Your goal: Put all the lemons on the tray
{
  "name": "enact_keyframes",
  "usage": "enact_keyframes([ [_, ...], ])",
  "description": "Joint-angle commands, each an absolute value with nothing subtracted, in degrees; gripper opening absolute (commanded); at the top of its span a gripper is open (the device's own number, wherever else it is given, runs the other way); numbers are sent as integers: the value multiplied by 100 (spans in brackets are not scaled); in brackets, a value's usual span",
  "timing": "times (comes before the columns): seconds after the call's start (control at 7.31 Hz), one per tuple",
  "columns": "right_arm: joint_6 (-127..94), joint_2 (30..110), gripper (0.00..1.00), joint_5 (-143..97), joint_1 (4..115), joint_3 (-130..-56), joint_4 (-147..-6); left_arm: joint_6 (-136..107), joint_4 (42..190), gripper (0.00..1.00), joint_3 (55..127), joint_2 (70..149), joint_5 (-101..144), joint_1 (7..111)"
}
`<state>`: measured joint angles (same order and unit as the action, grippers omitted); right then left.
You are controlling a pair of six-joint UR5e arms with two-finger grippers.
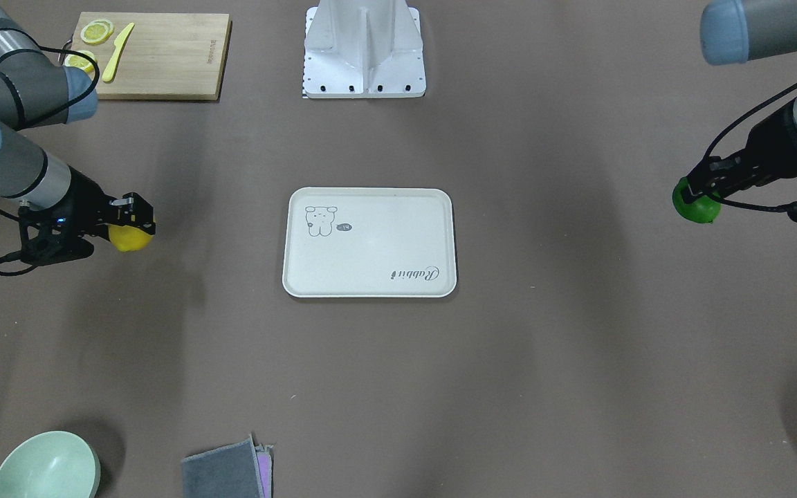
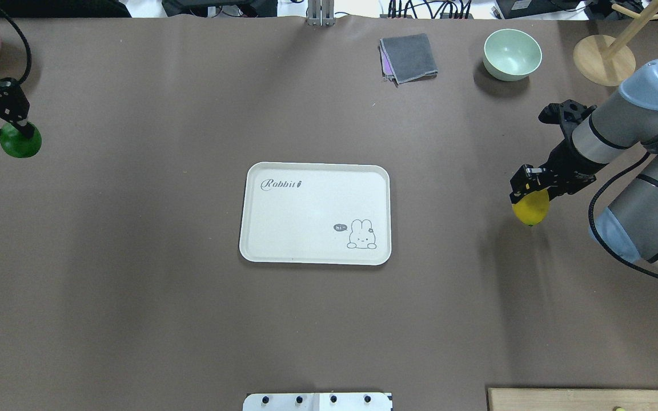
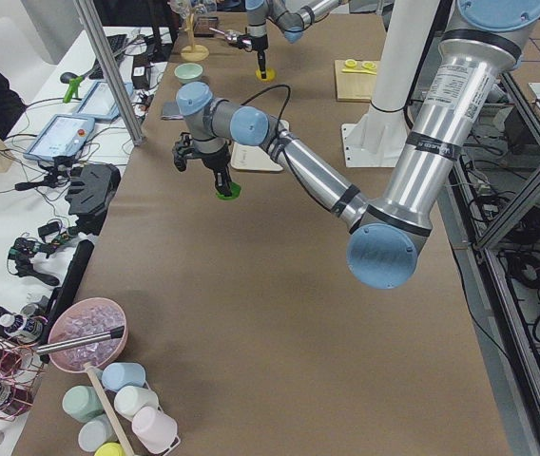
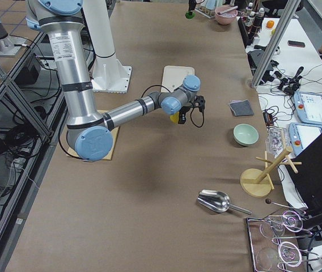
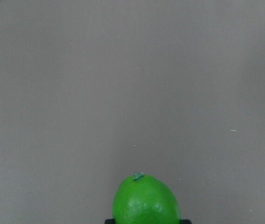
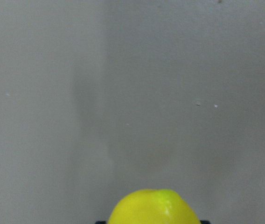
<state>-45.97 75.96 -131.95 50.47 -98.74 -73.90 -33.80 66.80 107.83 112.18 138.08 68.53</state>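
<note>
The cream-white tray (image 2: 315, 200) with the rabbit drawing lies flat at the table's middle, with nothing on it. My left gripper (image 2: 16, 132) is shut on the dark green lemon (image 2: 20, 145) at the table's far left; the lemon also fills the bottom of the left wrist view (image 5: 145, 201). My right gripper (image 2: 529, 193) is shut on the bright yellow lemon (image 2: 531, 210) to the right of the tray; the lemon also shows in the right wrist view (image 6: 153, 209). Both lemons are well apart from the tray (image 1: 371, 242).
A wooden cutting board (image 1: 163, 62) with lemon slices (image 1: 96, 31) and a yellow knife (image 1: 118, 52) lies near the robot's right side. A pale green bowl (image 2: 512, 54), a grey cloth (image 2: 409, 57) and a wooden stand (image 2: 603, 60) sit at the far edge.
</note>
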Motion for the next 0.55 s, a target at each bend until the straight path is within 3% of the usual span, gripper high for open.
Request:
enact_keyframes([
  [0.0, -5372, 6980, 11, -12859, 4668, -9958, -7409, -4125, 6425, 0, 10775, 11880, 13781, 6524],
  [0.41, -7470, 6577, 11, -12710, 4204, -9914, -7392, -5700, 6652, 0, 10312, 12943, 13466, 5417],
])
